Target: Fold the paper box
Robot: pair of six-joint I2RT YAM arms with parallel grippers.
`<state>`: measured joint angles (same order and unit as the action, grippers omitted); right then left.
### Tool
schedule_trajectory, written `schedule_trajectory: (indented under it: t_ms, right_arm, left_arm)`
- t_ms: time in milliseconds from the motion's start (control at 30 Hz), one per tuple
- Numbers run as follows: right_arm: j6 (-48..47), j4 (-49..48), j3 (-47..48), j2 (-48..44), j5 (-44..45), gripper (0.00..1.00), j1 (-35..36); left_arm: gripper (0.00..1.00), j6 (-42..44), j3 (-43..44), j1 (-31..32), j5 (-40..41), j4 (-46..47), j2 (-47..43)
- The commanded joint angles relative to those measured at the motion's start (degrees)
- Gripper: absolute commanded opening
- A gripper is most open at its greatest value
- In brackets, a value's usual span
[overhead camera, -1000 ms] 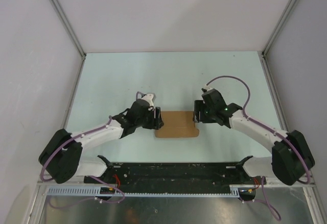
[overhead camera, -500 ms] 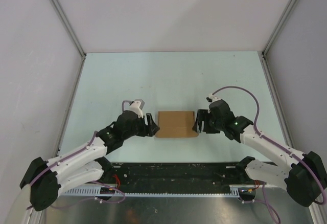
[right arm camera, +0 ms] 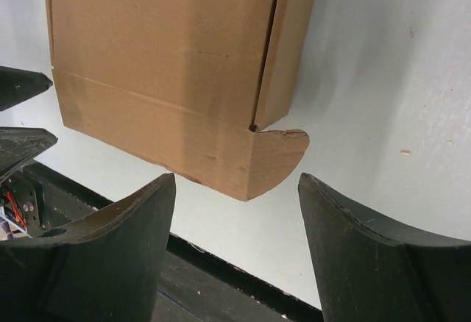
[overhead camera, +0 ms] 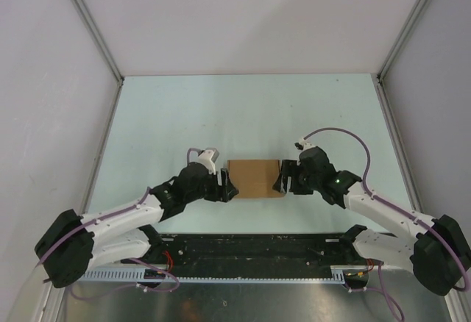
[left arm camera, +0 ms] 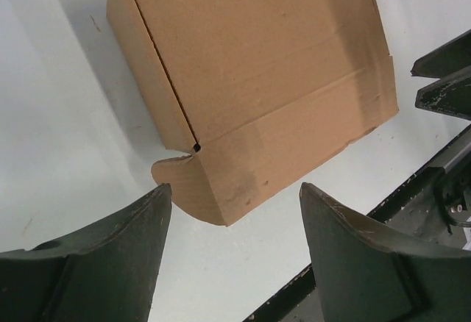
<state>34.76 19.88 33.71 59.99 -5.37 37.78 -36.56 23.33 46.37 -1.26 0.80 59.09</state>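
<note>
Pale bench (overhead camera: 147, 116), walled cell. Box (overhead camera: 255, 178): brown, centre, near edge; rounded corner tabs (right arm camera: 276, 153) loose. Left tool (overhead camera: 227, 187), right tool (overhead camera: 283, 179): wide open, empty, flanking its ends. Advised: close in evenly, pressing along creases.

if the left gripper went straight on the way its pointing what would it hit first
Most likely the paper box: its rounded corner flap lies right ahead between the left gripper's open fingers, though depth is hard to judge.
</note>
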Motion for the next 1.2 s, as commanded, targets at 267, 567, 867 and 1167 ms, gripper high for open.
schedule_trajectory:
  t_ms: [267,567,867,1167]
  right_arm:
    - [-0.7,-6.3,-2.2,2.2,1.7,0.70,1.2]
    - [-1.5,-8.5,-2.3,3.7,1.1,0.71,1.2]
    - [-1.3,-9.7,-2.3,5.4,-0.3,0.67,1.4]
    - [-1.1,-10.6,-2.3,6.5,-1.1,0.64,1.7]
  left_arm:
    - [0.75,-0.8,-0.1,0.7,0.3,4.7,3.7]
    - [0.76,0.1,1.4,0.7,2.9,3.9,5.3]
    - [0.76,-0.1,2.6,0.7,2.0,4.6,7.6]
    - [0.75,-0.1,3.6,0.8,1.7,6.1,9.7]
